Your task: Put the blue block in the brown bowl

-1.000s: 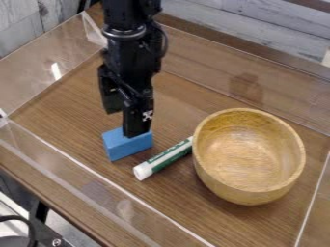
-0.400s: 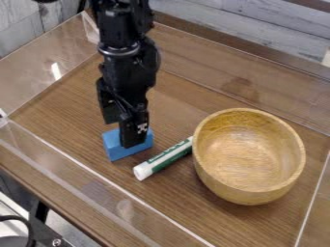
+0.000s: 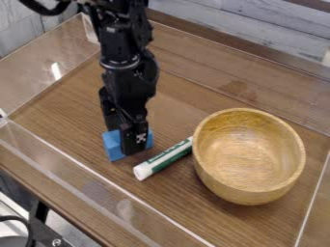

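Hand (image 3: 125, 135): black, blocky, pointing straight down, fingers spread wide and set low around the blue block (image 3: 118, 145). One finger (image 3: 135, 132), dark with a small white mark, covers the block's near-right face; the other finger is on the far side and mostly hidden. Whether the pads touch the block cannot be told; no grip is visible.

Blue block: small, solid, matte, rectangular. It sits flat on the counter (image 3: 77, 96), with only its left and lower faces visible past the hand.

Marker pen (image 3: 162, 157): white barrel with a green band, cylindrical, lying flat and angled, its capped end toward the lower left. It is just beside the block on the right, and its far end is near the bowl.

Brown bowl (image 3: 249, 154): large, round, light wood with thick rim and visible grain rings inside. It stands upright to the right of the pen, well apart from the block.

Counter: dark wood-grain surface, smooth, enclosed by low clear plastic walls (image 3: 52, 159) that catch reflections.
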`<state>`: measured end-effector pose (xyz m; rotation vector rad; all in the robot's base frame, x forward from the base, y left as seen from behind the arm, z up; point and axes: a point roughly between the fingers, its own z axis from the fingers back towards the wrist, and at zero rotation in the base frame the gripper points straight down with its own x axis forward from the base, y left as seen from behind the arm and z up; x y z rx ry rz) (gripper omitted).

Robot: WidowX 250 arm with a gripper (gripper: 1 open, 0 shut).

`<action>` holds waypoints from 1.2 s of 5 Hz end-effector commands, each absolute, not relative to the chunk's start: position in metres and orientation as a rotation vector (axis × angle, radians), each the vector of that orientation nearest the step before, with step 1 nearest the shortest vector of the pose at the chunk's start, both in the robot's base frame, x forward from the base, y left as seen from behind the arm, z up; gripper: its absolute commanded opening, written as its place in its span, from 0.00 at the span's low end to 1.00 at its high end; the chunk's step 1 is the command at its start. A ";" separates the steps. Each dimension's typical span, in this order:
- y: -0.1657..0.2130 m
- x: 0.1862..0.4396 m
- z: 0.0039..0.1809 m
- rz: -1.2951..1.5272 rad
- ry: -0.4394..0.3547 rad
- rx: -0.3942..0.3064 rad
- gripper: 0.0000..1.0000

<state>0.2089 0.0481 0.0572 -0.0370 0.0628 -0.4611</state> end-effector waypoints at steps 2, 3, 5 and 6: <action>0.054 0.219 0.051 -0.479 0.015 -0.022 1.00; 0.056 0.220 0.045 -0.490 0.008 -0.021 1.00; 0.057 0.223 0.036 -0.503 -0.003 -0.022 0.00; 0.059 0.227 0.043 -0.505 -0.002 -0.013 0.00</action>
